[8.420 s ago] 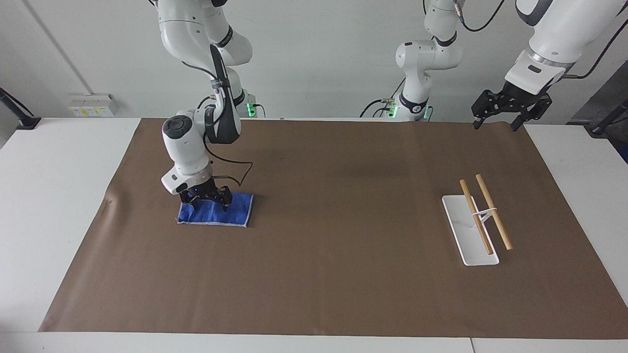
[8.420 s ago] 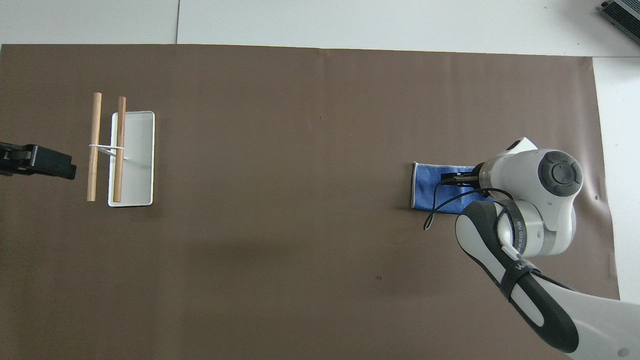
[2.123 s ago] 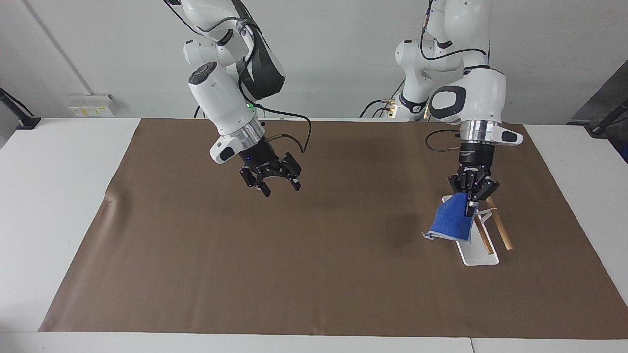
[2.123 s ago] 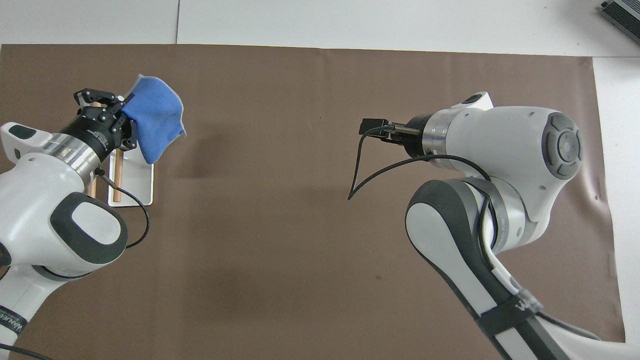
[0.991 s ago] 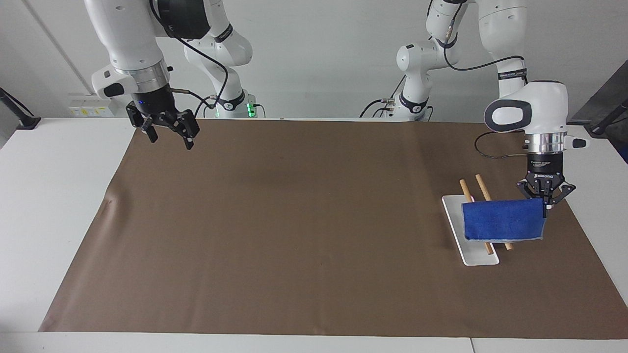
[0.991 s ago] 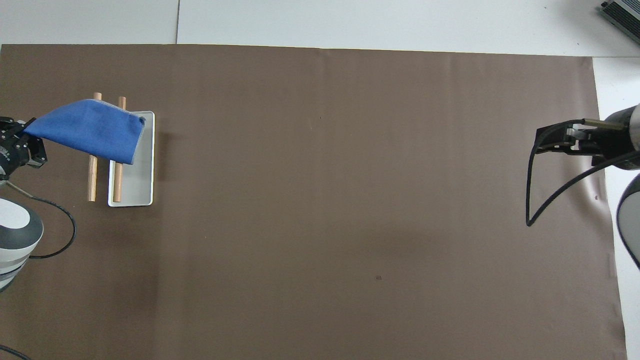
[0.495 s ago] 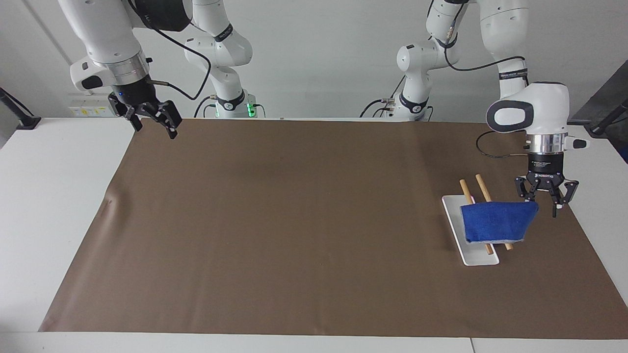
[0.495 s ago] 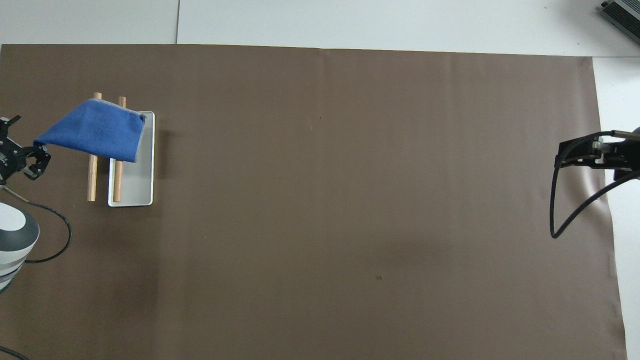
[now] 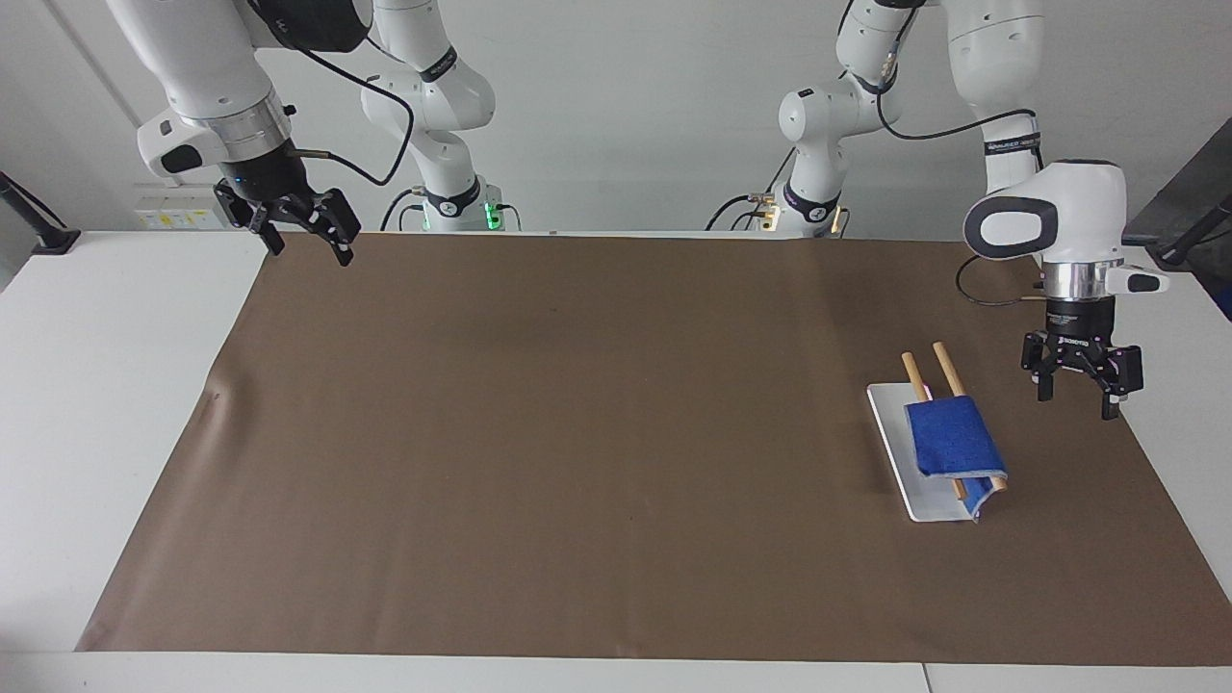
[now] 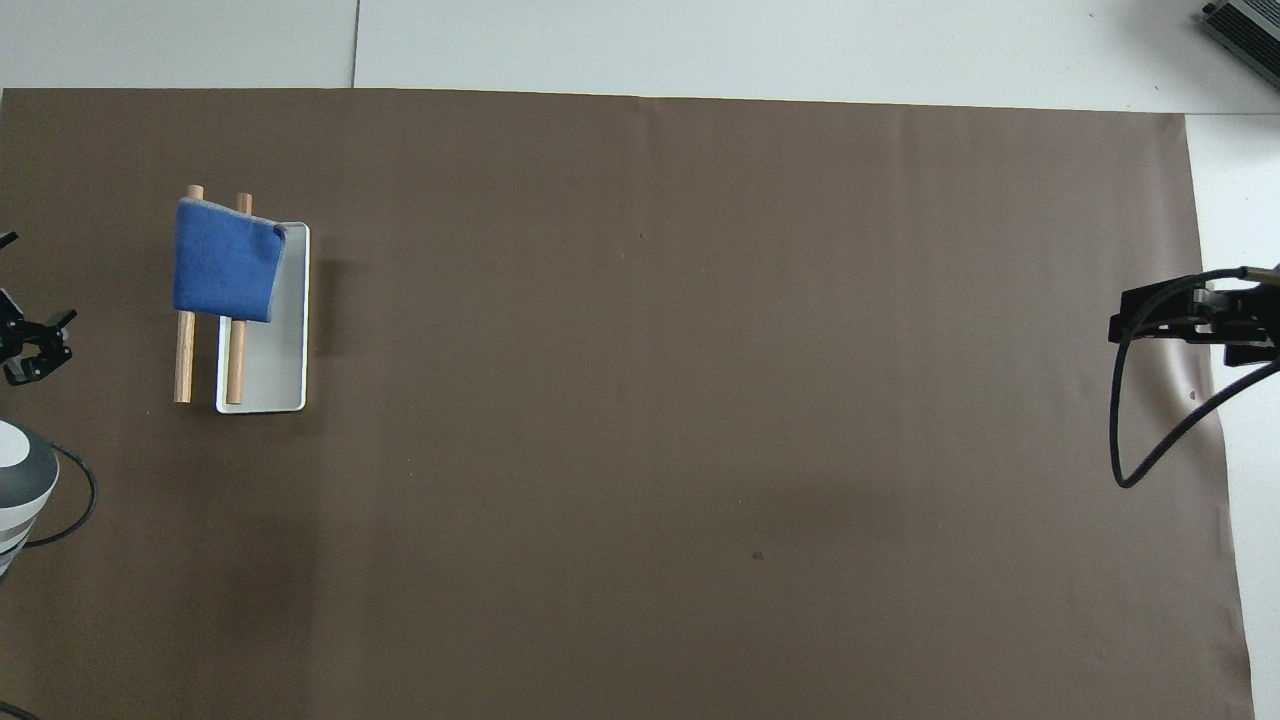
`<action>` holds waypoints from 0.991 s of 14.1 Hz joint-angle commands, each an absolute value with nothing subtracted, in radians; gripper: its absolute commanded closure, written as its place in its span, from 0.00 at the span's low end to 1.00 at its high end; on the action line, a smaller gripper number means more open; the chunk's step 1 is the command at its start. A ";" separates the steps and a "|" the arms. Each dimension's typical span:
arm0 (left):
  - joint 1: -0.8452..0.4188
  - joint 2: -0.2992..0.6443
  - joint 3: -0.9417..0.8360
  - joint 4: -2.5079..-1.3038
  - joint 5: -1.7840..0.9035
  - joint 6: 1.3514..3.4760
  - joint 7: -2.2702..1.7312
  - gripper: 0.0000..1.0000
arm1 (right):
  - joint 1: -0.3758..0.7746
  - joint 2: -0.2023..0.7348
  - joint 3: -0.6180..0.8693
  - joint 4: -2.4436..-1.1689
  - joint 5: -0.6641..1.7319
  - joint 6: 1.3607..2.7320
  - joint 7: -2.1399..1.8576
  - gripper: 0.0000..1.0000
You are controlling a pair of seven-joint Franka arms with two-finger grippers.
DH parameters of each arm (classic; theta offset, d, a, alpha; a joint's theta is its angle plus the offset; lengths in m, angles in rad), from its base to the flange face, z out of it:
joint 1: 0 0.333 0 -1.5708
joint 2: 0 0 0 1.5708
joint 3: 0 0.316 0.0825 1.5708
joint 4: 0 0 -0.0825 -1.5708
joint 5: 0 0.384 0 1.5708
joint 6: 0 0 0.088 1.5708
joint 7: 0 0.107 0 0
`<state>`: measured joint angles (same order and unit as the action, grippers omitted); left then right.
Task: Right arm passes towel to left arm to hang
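Observation:
The blue towel (image 9: 953,441) hangs draped over the two wooden rods (image 9: 948,366) of the white tray (image 9: 890,423), at the left arm's end of the table. In the overhead view the towel (image 10: 225,260) covers the part of the rods (image 10: 183,355) farther from the robots. My left gripper (image 9: 1075,402) is open and empty. It hovers low over the mat beside the tray, apart from the towel. My right gripper (image 9: 310,248) is open and empty, raised over the mat's edge at the right arm's end, and waits.
A brown mat (image 9: 577,433) covers most of the white table (image 9: 115,385). The tray's bare part (image 10: 270,370) lies nearer the robots than the towel. The right arm's black cable (image 10: 1140,440) hangs in a loop over the mat's edge.
My left gripper has let go of the towel and moved away from the tray toward the table's end. The towel's freed end has dropped over the rods. The right gripper has risen.

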<state>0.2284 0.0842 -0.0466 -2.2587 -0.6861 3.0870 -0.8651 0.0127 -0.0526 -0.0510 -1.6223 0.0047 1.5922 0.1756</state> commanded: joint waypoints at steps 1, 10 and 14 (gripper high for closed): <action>0.224 0.069 -0.055 -2.269 -0.701 3.069 -0.660 0.00 | -0.005 -0.072 -0.048 -1.643 0.029 1.582 0.160 0.00; 0.075 0.081 -0.055 -2.201 -0.696 3.074 0.047 0.00 | 0.003 -0.072 -0.046 -1.643 0.018 1.585 0.150 0.00; -0.023 0.072 -0.055 -2.166 -0.692 3.073 0.256 0.00 | 0.005 -0.072 -0.046 -1.643 0.014 1.588 0.147 0.00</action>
